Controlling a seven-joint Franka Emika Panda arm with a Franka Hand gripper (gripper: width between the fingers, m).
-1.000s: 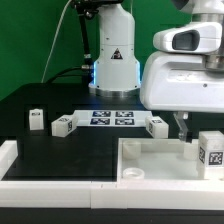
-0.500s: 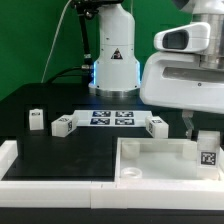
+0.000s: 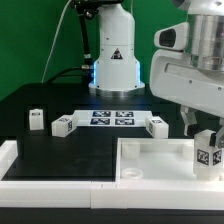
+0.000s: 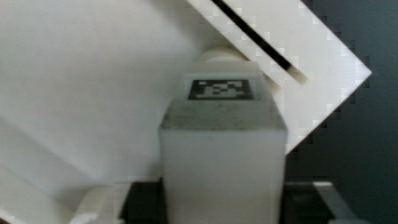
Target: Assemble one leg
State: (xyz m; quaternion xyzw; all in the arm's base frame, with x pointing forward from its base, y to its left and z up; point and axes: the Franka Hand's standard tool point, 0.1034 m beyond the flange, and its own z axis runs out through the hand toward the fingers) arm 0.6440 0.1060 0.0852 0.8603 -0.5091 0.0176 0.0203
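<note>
While clamped in end effector (image 3: pixel 207 138), leg (image 4: pixel 222 150) shows white upright block, black-and-white tags on sides.

A black counter (image 3: pixel 60 150) spreads away from the end effector (image 3: pixel 203 138) toward the exterior view's left. The marker board (image 3: pixel 112 119) lies flat on it, well apart from the end effector. A large white panel (image 3: pixel 150 158) sits just below and beside the end effector. Behind everything hangs a green backdrop (image 3: pixel 30 45).
</note>
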